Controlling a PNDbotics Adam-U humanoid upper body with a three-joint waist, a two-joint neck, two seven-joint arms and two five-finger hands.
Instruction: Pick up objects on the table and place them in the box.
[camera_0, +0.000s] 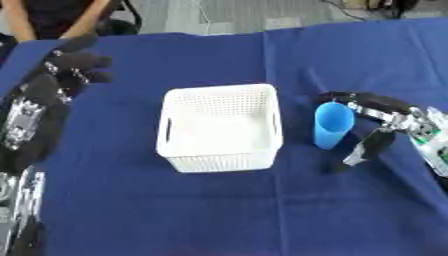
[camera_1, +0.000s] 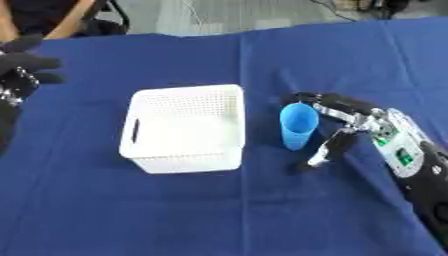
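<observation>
1. Table (camera_0: 219, 210): covered in a dark blue cloth, fills most of both views and lies slightly askew.
2. White basket (camera_1: 184, 127): perforated plastic box with handle slots in its left and right walls, standing upright near the table centre. Nothing visible inside.
3. Left hand (camera_0: 66, 70): at the left edge, raised above the cloth well away from the basket. Black fingers relaxed and loosely spread, holding nothing.
4. Right hand (camera_1: 350, 120): comes in from the right side, just right of the basket. Fingers reach round the far side of the cup's rim, and the thumb (camera_1: 325, 150) points down toward the cloth on the near side, a little clear of the cup. Whether the fingers actually touch the cup cannot be told; hand reads as partly curled round it, not closed.
5. Blue cup (camera_1: 297, 125): upright, open end up, on the cloth between the basket's right wall and the right hand, just beside both. Outside the basket.
</observation>
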